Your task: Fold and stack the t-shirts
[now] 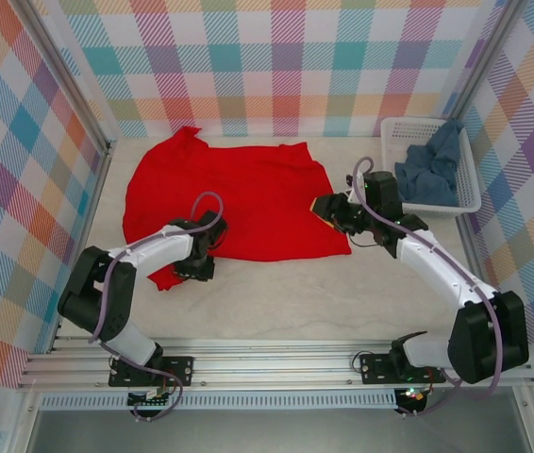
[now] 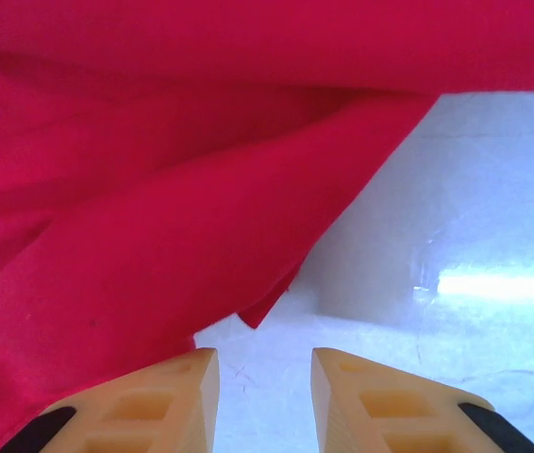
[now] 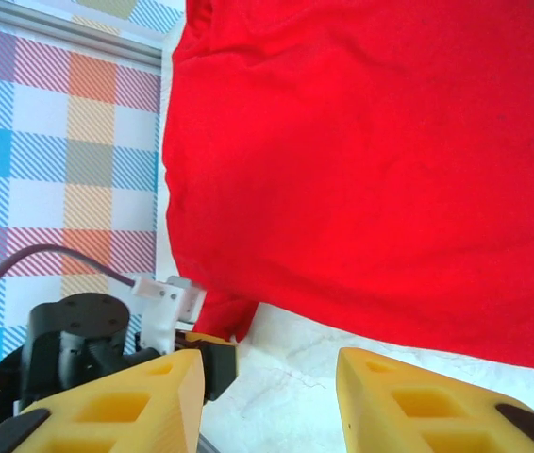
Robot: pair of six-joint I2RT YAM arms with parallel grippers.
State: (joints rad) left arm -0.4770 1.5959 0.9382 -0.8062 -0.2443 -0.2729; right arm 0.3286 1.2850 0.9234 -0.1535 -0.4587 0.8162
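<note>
the red t-shirt (image 1: 239, 203) lies spread on the desk (image 1: 342, 302), left of centre, mostly flat with some bunching at its far-left corner. the blue-grey t-shirt (image 1: 432, 170) sits crumpled in the white basket (image 1: 394, 127) at the far right. by my reading the first fold of the red one is being set up and is not yet made.

the left claw (image 2: 265, 392) has its fingers apart with bare desk between them, just short of a folded corner of red cloth. the right claw (image 3: 267, 396) is also spread and empty, high over the shirt's right edge. next, each likely needs to slip a finger under a thin edge lying flat and pinch it before lifting.

the upturned face reads plain red, so i cannot tell which side is up. from above, the left arm covers the near-left sleeve. the blue-grey shirt's outline is lost in its own folds.
</note>
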